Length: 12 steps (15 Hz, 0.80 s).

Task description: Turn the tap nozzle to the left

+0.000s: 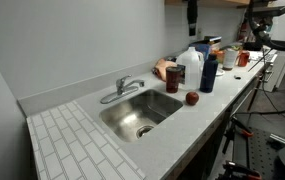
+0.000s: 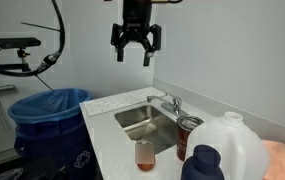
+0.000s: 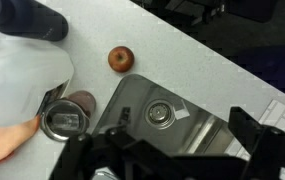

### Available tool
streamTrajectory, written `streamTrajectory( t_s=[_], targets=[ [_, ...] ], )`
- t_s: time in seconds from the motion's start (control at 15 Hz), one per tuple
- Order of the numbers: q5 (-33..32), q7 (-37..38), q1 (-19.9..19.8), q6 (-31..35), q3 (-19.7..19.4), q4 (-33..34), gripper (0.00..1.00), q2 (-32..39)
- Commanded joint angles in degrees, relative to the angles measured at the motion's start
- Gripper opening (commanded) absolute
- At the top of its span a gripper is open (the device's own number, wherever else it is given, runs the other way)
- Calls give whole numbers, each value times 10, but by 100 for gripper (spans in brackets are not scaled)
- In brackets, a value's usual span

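Note:
The tap nozzle (image 1: 113,95) is a thin chrome spout at the back rim of the steel sink (image 1: 132,122), reaching out over the basin. It also shows small in an exterior view (image 2: 163,98). My gripper (image 2: 135,45) hangs high above the sink, open and empty, well clear of the tap. Only its lower part shows at the top edge of an exterior view (image 1: 192,14). In the wrist view the open fingers (image 3: 167,138) frame the sink basin and drain (image 3: 160,113) far below. The nozzle is hidden behind the gripper body there.
A white jug (image 1: 190,70), a blue bottle (image 1: 209,72), a can (image 1: 172,78) and a red apple (image 1: 192,98) stand on the counter beside the sink. A blue bin (image 2: 47,110) stands off the counter's end. A tiled drainboard (image 1: 72,145) lies on the sink's other side.

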Motion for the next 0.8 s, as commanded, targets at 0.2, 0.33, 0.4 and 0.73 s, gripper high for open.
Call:
streamTrajectory(
  t_s=[0.2,0.33,0.4,0.73],
  targets=[
    [-3,-8,-7,8,47,235,100,233],
    [-10,0,-9,31,60,296,100,294],
    [-13,4,-9,40,64,325,100,323],
    [-16,17,-13,49,73,325,100,340]
  ],
)
